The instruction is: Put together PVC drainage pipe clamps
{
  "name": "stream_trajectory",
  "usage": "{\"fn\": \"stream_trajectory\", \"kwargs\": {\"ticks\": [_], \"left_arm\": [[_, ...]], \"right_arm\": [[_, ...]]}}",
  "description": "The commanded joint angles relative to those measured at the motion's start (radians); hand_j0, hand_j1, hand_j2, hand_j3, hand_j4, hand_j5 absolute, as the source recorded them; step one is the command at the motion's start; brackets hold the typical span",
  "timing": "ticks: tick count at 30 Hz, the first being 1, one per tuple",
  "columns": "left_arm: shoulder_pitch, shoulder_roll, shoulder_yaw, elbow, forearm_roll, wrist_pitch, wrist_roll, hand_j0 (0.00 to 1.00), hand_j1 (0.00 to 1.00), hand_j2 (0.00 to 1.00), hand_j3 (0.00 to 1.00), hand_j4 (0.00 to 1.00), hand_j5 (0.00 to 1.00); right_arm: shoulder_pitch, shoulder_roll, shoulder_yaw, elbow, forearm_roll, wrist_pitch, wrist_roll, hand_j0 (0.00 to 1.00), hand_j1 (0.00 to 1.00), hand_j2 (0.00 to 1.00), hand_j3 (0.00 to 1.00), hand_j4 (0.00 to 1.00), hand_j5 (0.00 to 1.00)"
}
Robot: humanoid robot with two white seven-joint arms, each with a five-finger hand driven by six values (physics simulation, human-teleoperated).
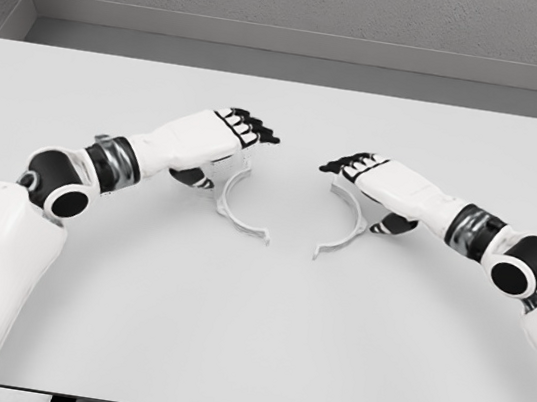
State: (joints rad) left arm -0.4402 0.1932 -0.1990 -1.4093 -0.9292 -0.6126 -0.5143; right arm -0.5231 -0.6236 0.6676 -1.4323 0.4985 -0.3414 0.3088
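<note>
While both of my white arms reach in over the plain white tabletop [248, 340], each hand sits above one half of a pale grey, C-shaped plastic pipe clamp. My left hand [219, 138] comes in from the lower left, palm down, its black-tipped fingers [256, 128] stretched forward and lying close together; its dark thumb drops beneath the palm, just beside the upper end of the left clamp half [237, 211]. Whether that thumb and palm actually pinch the piece I cannot tell, since the hand hides the contact. My right hand [378, 177] mirrors it from the right side, fingers [347, 164] extended toward the middle, thumb tucked under next to the top of the right clamp half [342, 234]; again the grip itself is hidden. The two curved halves have their open sides facing each other, lower flanged ends pointing toward the centre, near one another but clearly apart, between my two hands.
</note>
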Motion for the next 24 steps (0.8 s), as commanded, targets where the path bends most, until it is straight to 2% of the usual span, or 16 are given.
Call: {"fn": "stream_trajectory", "kwargs": {"ticks": [1, 4, 9, 19, 22, 24], "left_arm": [[-0.003, 0.000, 0.004, 0.053, 0.004, 0.002, 0.000, 1.00, 1.00, 1.00, 1.00, 1.00, 1.00], [-0.029, 0.000, 0.000, 0.093, 0.004, 0.002, 0.000, 1.00, 1.00, 1.00, 1.00, 1.00, 1.00], [-0.037, -0.031, -0.011, 0.113, -0.002, 0.002, 0.000, 1.00, 1.00, 1.00, 1.00, 1.00, 1.00], [-0.040, -0.069, -0.028, 0.112, -0.005, 0.002, 0.000, 1.00, 1.00, 1.00, 1.00, 1.00, 1.00], [-0.040, -0.072, -0.028, 0.110, -0.005, 0.002, 0.000, 1.00, 1.00, 1.00, 1.00, 1.00, 1.00], [-0.040, -0.070, -0.025, 0.110, -0.003, 0.002, 0.000, 1.00, 1.00, 1.00, 1.00, 1.00, 1.00]], "right_arm": [[0.000, 0.007, 0.007, 0.003, -0.003, 0.001, 0.000, 1.00, 1.00, 1.00, 1.00, 1.00, 1.00], [0.000, 0.019, 0.007, 0.003, 0.005, 0.001, 0.000, 1.00, 1.00, 1.00, 1.00, 1.00, 1.00], [-0.008, 0.035, 0.009, 0.003, 0.006, 0.001, 0.000, 1.00, 1.00, 1.00, 1.00, 1.00, 1.00], [-0.025, 0.081, 0.020, 0.004, 0.018, 0.002, 0.000, 1.00, 1.00, 1.00, 1.00, 1.00, 1.00], [-0.028, 0.079, 0.018, 0.004, 0.018, 0.001, 0.000, 1.00, 1.00, 1.00, 1.00, 1.00, 1.00], [-0.021, 0.055, 0.006, -0.005, 0.015, -0.008, 0.000, 1.00, 1.00, 1.00, 1.00, 1.00, 1.00]]}}
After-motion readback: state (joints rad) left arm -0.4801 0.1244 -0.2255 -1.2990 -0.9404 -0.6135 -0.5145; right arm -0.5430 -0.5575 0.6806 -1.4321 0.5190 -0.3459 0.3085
